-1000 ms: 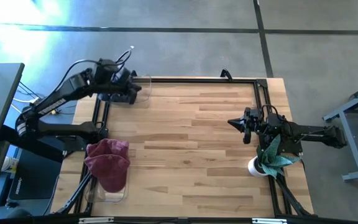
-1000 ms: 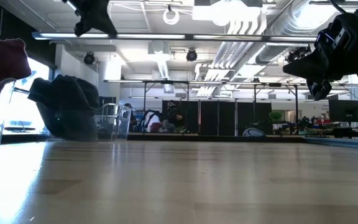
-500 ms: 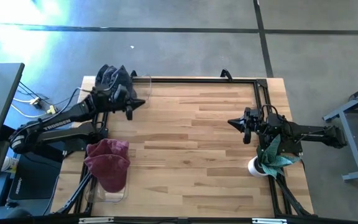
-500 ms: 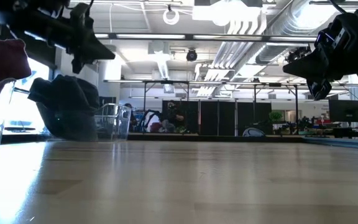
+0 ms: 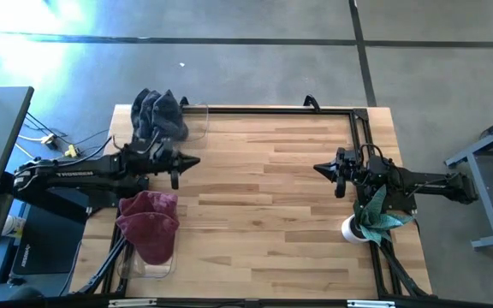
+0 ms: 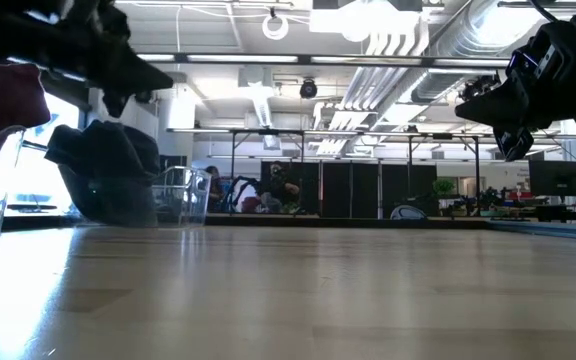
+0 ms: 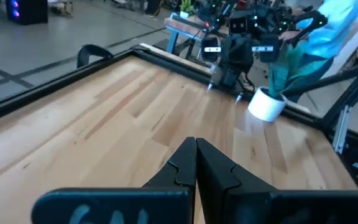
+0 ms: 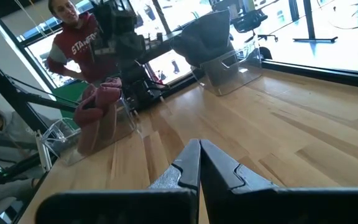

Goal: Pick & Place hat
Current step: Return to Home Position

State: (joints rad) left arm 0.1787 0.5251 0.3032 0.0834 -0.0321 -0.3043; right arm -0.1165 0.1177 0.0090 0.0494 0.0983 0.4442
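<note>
Apparently the sorting is done: at the left edge of the table [image 5: 264, 214] the blue caps [image 5: 157, 112] sit heaped in the upper bin [image 5: 198, 116] at the far corner, and the red cap [image 5: 149, 224] slumps over the lower bin [image 5: 149, 270] nearer the front. Both piles spill above their clear walls, so neither looks firmly seated. Between them the left arm reaches high across the table edge, its left gripper [image 5: 192, 161] pointing toward the middle with the two fingers pressed together on nothing. The risk on this side is the arm itself: it runs just beside the top of the red cap, and a careless swing on the way to rest could catch the fabric and drag it out, or nudge the light bin off its spot. A sweep the other way could brush the blue heap, which hangs partly over the bin's outer rim and might slide to the floor. The middle of the table holds nothing in the way. At the right, the right gripper [image 5: 319, 168] hovers above the wood, likewise closed and empty, with a white cup [image 5: 352, 229] close under the arm; any late drop or twist there could tip it.
</note>
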